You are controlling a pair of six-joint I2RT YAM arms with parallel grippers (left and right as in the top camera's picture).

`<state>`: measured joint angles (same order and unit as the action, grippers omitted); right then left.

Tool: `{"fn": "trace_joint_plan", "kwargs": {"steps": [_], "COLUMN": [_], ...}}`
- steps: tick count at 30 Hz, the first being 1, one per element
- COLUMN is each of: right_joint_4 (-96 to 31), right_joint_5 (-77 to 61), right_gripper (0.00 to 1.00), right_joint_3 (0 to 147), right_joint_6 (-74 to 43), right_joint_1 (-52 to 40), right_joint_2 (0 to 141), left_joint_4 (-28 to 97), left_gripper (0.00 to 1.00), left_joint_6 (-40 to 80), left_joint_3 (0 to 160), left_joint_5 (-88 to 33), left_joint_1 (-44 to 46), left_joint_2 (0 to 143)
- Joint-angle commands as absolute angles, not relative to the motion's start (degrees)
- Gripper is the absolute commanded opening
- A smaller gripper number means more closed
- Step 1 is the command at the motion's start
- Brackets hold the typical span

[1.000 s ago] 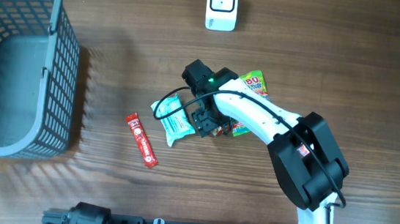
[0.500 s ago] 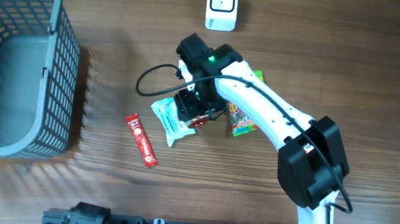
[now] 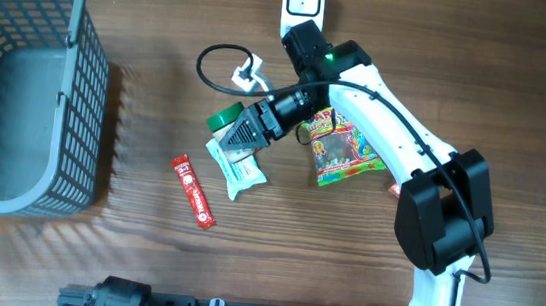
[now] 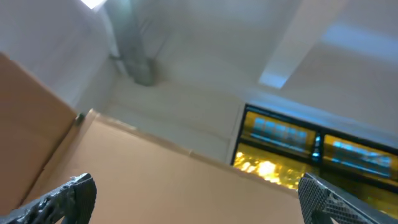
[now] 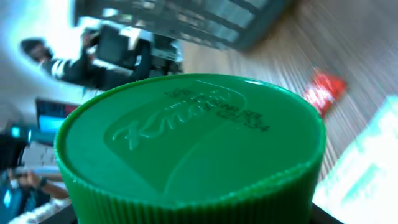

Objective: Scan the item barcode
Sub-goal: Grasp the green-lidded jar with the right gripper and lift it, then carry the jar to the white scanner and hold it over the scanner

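The scanner [image 3: 303, 7] sits at the table's [image 3: 521, 77] far edge. My right gripper [image 3: 258, 127] is clamped on the jar [image 3: 222, 120], held nearby, so pickup looks done and the scan remains. The left gripper [image 4: 196, 193] stands apart, empty.

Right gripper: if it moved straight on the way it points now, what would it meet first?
Probably the grey basket; the right gripper points left at it with the green-capped container. Height is unclear.
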<state>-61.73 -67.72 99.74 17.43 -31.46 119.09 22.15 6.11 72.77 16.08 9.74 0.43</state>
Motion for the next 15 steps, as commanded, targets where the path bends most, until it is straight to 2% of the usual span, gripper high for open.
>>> {"fn": "trace_joint_plan", "kwargs": {"steps": [1,3,9,15], "right_joint_4": [-58.41,-55.83,-46.74,-44.12], "right_joint_5": [-78.74,-79.77,-88.99,-93.01], "right_gripper": [0.49,0.49,0.49,0.49], "right_joint_3": [98.13,95.77,86.78,85.06], "right_joint_6": [31.00,33.45,37.45,35.57], "right_joint_1": [-31.42,-31.42,-31.42,-31.42], "right_joint_2": [119.59,119.70,119.70,119.70], "left_joint_4": [24.40,27.09,41.39,39.99], "left_gripper": [1.00,1.00,1.00,1.00], "left_joint_6": [6.46,6.50,9.08,9.04], "left_joint_3": [72.60,72.60,66.78,50.83], "left_joint_5": [25.82,28.93,18.41,14.50], "left_joint_1": [9.47,9.47,9.47,9.47], "left_joint_2": [0.30,0.30,0.38,0.36]}}
